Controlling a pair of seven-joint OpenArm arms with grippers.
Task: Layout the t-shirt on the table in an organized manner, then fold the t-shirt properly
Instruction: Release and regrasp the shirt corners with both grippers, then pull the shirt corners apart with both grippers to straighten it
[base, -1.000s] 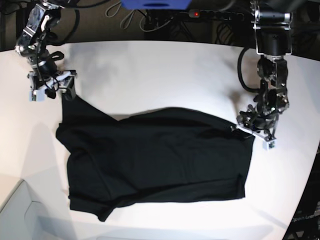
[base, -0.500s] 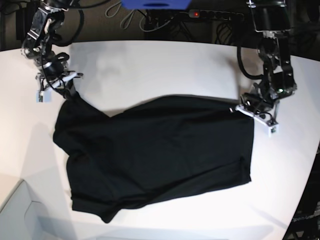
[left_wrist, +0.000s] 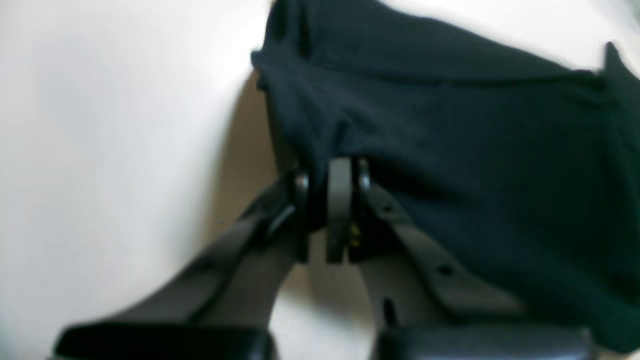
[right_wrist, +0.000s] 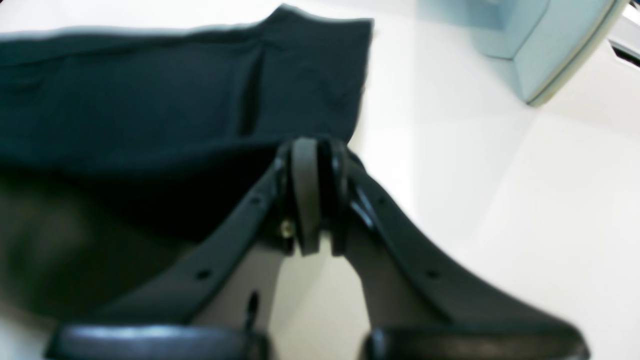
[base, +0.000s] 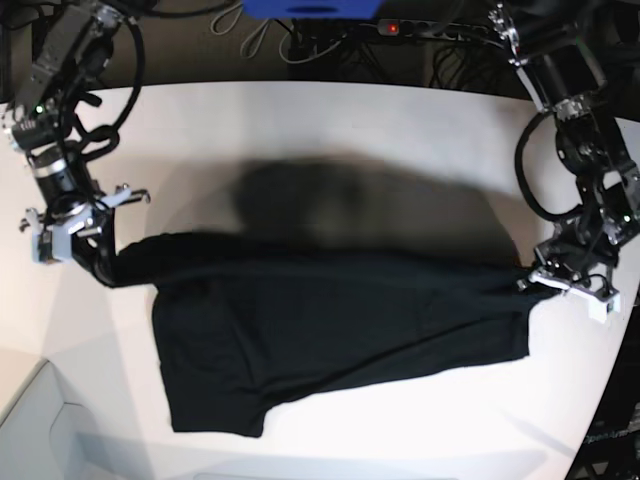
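The black t-shirt (base: 340, 310) hangs stretched sideways between my two grippers over the white table (base: 300, 120), casting a blurred shadow behind it. Its lower part trails toward the table's front. No print shows. In the base view my left gripper (base: 535, 280) is shut on the shirt's right corner. My right gripper (base: 100, 262) is shut on its left corner. In the left wrist view the gripper (left_wrist: 332, 172) pinches the shirt's (left_wrist: 450, 125) edge. In the right wrist view the gripper (right_wrist: 312, 150) pinches the shirt (right_wrist: 150, 100) near its corner.
A pale grey-blue bin (base: 40, 430) sits at the table's front left corner and also shows in the right wrist view (right_wrist: 540, 45). Cables and a power strip (base: 400, 28) lie behind the table's back edge. The table's curved edge runs close to my left arm.
Both grippers have moved outward and toward the table's front, each having closed on its corner. The shirt has been pulled taut between them and drawn forward.
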